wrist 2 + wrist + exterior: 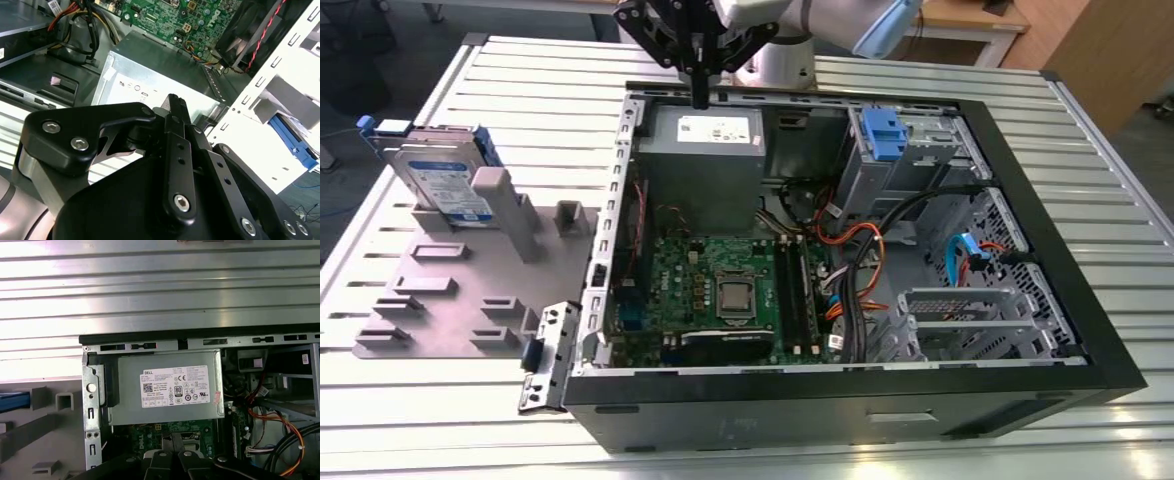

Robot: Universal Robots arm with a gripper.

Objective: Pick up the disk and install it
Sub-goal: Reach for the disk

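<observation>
Barely begun, by the look of things: nothing lifted, nothing fitted, pick-up and install both left to do.

Table (pixel 1121 180): ribbed aluminium slats, pale and matte, streaked with glare in the first wrist view.

Computer case (pixel 854 410): black tower on its side, panel off, interior open upward. Bare stamped steel inside, perforated in places. Drive cage (pixel 961 320) at the near corner on the exterior view's right, no silver drive visible in it.

Fixture plate (pixel 440 300): flat dull-grey slab beside the case on the exterior view's left, studded with squared blocks (pixel 434 250), plastic-looking.

Power supply (pixel 700 160): grey sheet-metal box with a white sticker, in the case's far corner.

Motherboard (pixel 720 290): green, crowded with small parts, with orange, red and black cables (pixel 854 240) looped alongside.

Disk (pixel 447 180): upright on edge at the far end of the fixture plate. Silver-grey metal, white-and-blue label, blue rails along the edges. Untouched, well apart from the gripper.

Gripper (pixel 700 98): black, bolted linkages, hanging above the case's far rim and the power supply. Fingers (pixel 172 115) pressed together into a narrow tip, nothing between them.

Blue carrier (pixel 883 135): tabbed plastic, seated in the far bay.
</observation>
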